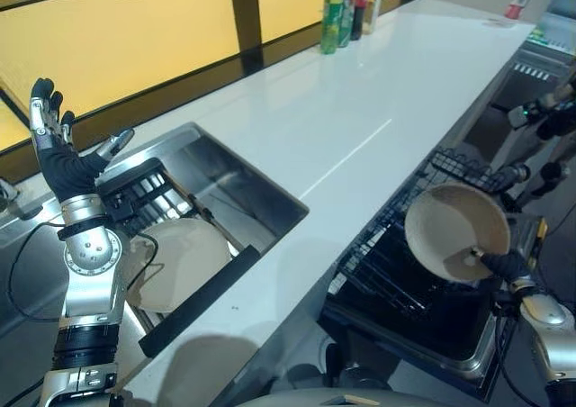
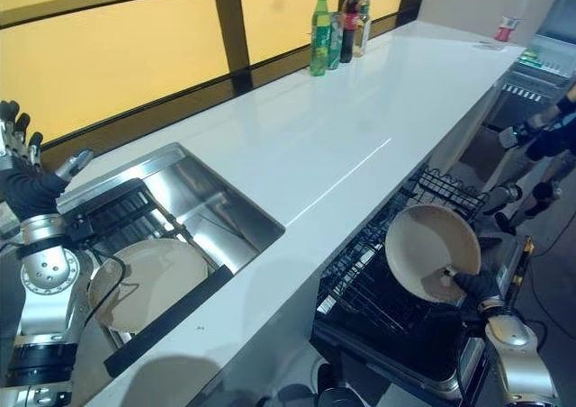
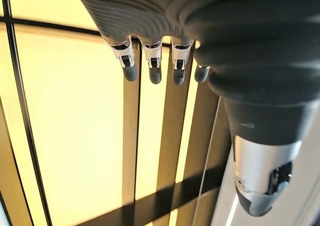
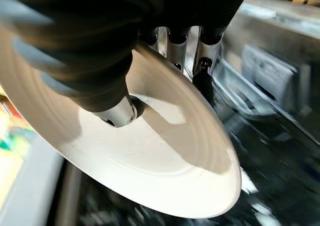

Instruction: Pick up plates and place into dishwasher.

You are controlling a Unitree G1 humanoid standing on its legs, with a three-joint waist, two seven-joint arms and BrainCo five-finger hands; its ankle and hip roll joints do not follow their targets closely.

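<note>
My right hand (image 1: pixel 502 263) pinches a cream plate (image 1: pixel 454 230) by its lower rim, thumb on the face and fingers behind it, and holds it tilted above the open dishwasher rack (image 1: pixel 396 272). The same plate (image 4: pixel 150 151) shows under the thumb in the right wrist view. A second cream plate (image 1: pixel 175 263) lies in the steel sink (image 1: pixel 261 191) at the left, partly behind my left arm. My left hand (image 1: pixel 54 141) is raised above the sink's far left corner, fingers straight and spread, holding nothing.
A long white counter (image 1: pixel 360 110) runs between the sink and the dishwasher. Bottles (image 1: pixel 346 11) stand at its far end by the yellow window wall. A black bar (image 1: pixel 198 303) lies across the sink's near edge, and a dark rack (image 1: pixel 148 195) sits inside.
</note>
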